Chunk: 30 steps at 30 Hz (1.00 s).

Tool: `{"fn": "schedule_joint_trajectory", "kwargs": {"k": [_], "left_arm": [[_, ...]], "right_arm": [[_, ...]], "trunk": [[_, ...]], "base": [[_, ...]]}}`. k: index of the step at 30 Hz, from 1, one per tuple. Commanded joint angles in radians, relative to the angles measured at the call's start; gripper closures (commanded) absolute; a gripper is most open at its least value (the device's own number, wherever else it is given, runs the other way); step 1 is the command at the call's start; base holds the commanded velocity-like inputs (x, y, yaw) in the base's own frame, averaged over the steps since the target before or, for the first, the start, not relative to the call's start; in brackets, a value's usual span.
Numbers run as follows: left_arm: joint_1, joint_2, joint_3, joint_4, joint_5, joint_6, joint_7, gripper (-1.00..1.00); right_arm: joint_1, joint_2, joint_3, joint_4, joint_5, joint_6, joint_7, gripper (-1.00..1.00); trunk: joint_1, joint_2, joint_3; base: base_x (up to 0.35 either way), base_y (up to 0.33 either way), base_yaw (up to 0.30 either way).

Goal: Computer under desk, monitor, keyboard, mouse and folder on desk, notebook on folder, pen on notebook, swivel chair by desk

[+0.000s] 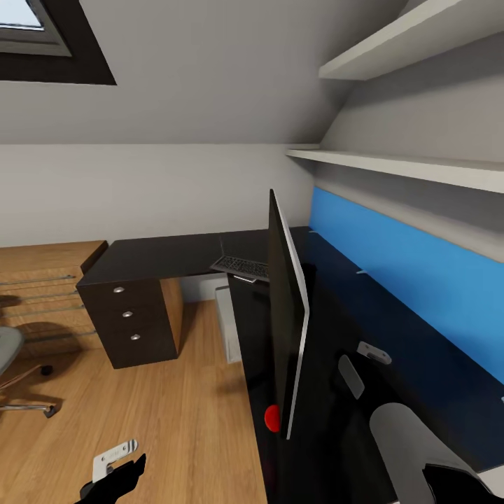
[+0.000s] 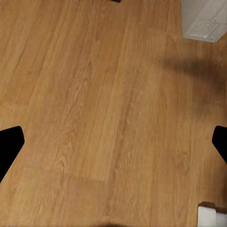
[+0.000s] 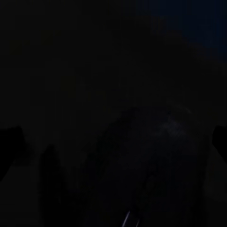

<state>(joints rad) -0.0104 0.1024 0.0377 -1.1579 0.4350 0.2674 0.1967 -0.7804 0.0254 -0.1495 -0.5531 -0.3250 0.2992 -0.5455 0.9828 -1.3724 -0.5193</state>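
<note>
Left gripper hangs wide open and empty over the floor. On the desk the monitor stands edge-on; top-heavy, likely fragile, best gripped at its stand.

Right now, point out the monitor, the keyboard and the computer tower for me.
monitor [image 1: 283,315]: head view, on the dark screen face, seen nearly edge-on.
keyboard [image 1: 241,267]: head view, on the middle of its key rows.
computer [image 1: 228,323]: head view, on the pale side panel showing under the desk [image 1: 161,255].
</note>
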Motion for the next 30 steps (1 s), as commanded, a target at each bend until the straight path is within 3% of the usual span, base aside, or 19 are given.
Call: {"fn": "schedule_joint_trajectory", "kwargs": {"k": [1, 22, 30], "left_arm": [[0.000, 0.000, -0.001, -0.002, 0.010, 0.004, 0.006, -1.00], [0.000, -0.002, -0.001, -0.004, 0.010, 0.006, 0.008, -1.00], [0.000, -0.003, -0.001, -0.007, 0.010, 0.007, 0.009, -1.00]], "right_arm": [[0.000, 0.000, -0.002, -0.002, -0.006, 0.004, -0.004, -1.00], [0.000, -0.009, -0.004, -0.001, -0.009, 0.013, -0.046, -1.00], [0.000, -0.009, -0.004, -0.002, -0.012, 0.054, -0.045, -1.00]], "trunk": [[0.000, -0.001, -0.001], [0.000, -0.001, -0.001], [0.000, -0.001, -0.001]], "base": [[0.000, 0.000, 0.000], [0.000, 0.000, 0.000], [0.000, 0.000, 0.000]]}}
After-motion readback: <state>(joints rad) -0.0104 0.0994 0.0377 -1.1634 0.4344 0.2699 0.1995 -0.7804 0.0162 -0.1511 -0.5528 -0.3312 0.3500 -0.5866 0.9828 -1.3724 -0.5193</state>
